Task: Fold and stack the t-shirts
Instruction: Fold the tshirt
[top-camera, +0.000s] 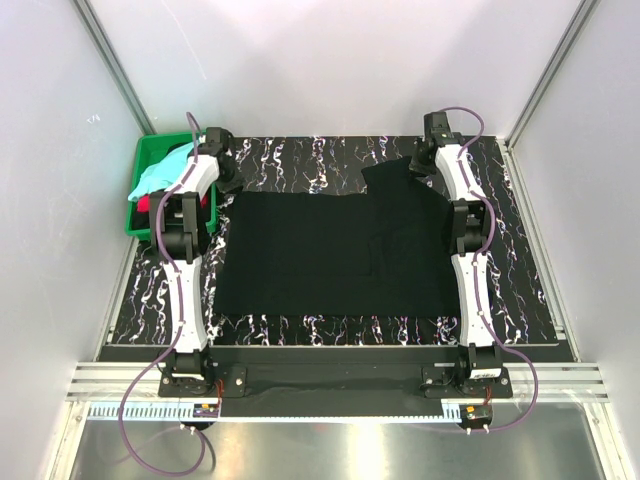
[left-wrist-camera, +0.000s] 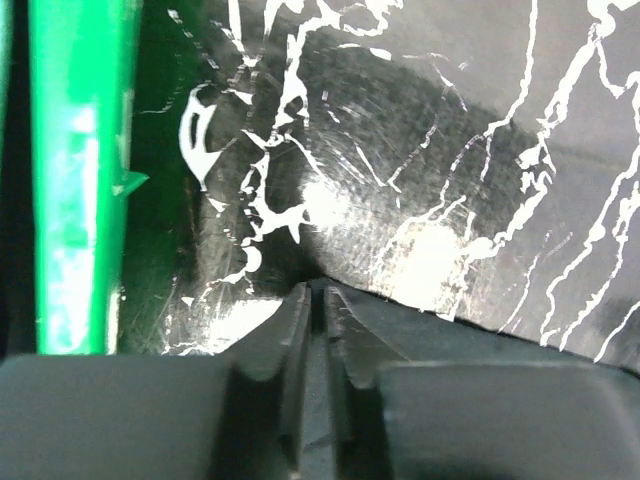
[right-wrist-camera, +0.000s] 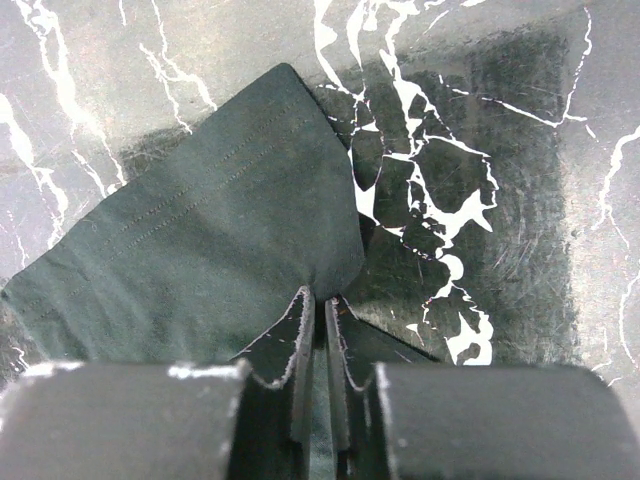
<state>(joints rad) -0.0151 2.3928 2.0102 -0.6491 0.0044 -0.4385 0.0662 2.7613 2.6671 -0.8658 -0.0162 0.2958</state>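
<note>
Where the worktop meets its far left corner, you have the only container in the scene: a green crate set on the streaked surface. In it lies a pale aqua tee, bunched and heaped over the crate's far end, with a red tee showing beneath it towards the near end. You cannot tell from the overhead view whether anything else lies under those two.

The black tee is out of the crate, spread flat across the middle of the worktop. Its body forms a broad rectangle, and one sleeve juts out at the far right corner.

Your left arm reaches to the far left corner of the black tee, right beside the crate. In its wrist view the green wall stands upright along the left edge. The left jaws are pressed almost together, with only a thin slit between them, and the edge of the black cloth runs up into their tips.

Your right arm reaches to the far right corner. The right jaws are closed tight and pinch the side edge of the sleeve. The stitched cloth fans out flat to the left of them, and bare worktop lies to the right.
</note>
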